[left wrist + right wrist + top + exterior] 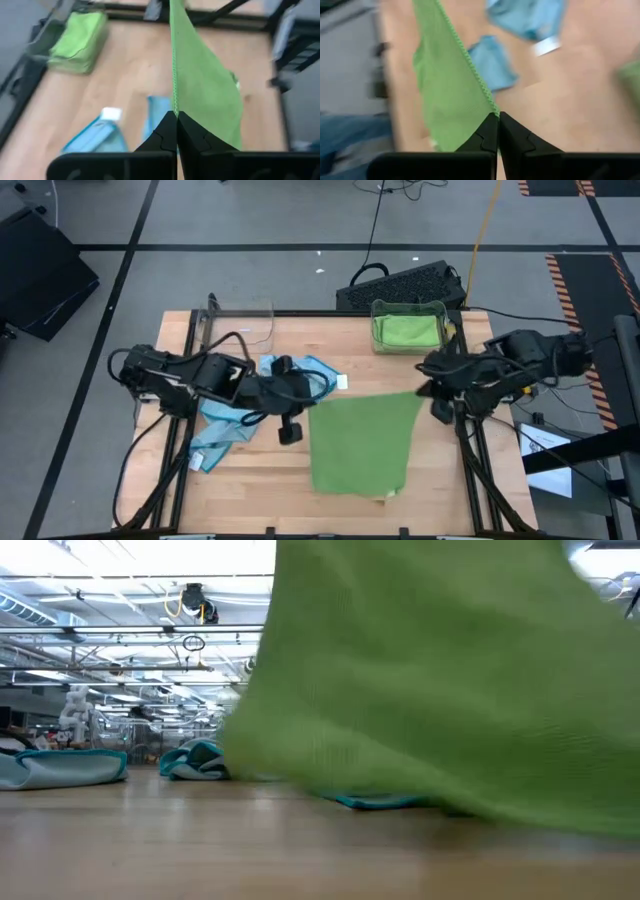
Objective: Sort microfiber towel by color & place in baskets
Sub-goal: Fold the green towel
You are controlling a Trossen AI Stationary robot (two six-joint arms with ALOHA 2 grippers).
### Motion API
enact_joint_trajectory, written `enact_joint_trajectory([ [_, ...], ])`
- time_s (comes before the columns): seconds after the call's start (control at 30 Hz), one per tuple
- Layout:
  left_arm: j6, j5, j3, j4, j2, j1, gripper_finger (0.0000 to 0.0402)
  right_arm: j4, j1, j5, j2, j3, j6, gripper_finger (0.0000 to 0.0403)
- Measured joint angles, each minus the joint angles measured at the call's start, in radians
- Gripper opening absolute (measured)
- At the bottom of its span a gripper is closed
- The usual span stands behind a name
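Observation:
A green towel (362, 442) is stretched between my two grippers over the middle of the table. My left gripper (306, 404) is shut on its left upper corner and my right gripper (424, 391) on its right upper corner. In the low view the green towel (440, 680) fills most of the picture. A clear basket (408, 328) at the far right holds folded green towels. A second clear basket (240, 322) stands at the far left. Blue towels (300, 375) lie crumpled on the table behind the left gripper. My left gripper pinches the towel's upper edge at its left corner (174, 107) between its two shut fingers, slanting down. The edge runs taut away from the fingers toward the other arm. The cloth hangs below, its lower end (400, 798) down at the table. My right gripper pinches the same upper edge at its right corner (492, 107) between its two shut fingers, slanting down from the table's right side. The edge (460, 47) runs straight from the fingers, and the cloth hangs below it.
Another blue towel (222, 430) lies near the table's left edge, under the left arm. A black keyboard (400, 283) sits beyond the far edge. Bare wood (260, 490) shows at the near left.

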Motion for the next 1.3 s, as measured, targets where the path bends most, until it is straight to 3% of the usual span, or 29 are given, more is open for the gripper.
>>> enact_joint_trajectory([
  [0.17,0.054,0.028,-0.076,-0.026,0.001,0.054,0.0001,0.006,-0.088,0.082,0.052,0.000,-0.129,0.0000],
  [0.53,0.047,0.057,-0.208,-0.026,0.002,0.074,0.0001,-0.019,-0.186,0.070,0.165,-0.013,-0.259,0.0000],
  [0.8,-0.006,0.116,-0.294,0.047,0.002,0.055,0.0001,0.019,-0.185,-0.171,0.138,-0.171,-0.120,0.0000],
  [1.3,-0.069,0.208,-0.456,0.266,0.002,0.008,0.0001,0.449,-0.119,-0.503,0.019,-0.591,0.110,0.0007],
])
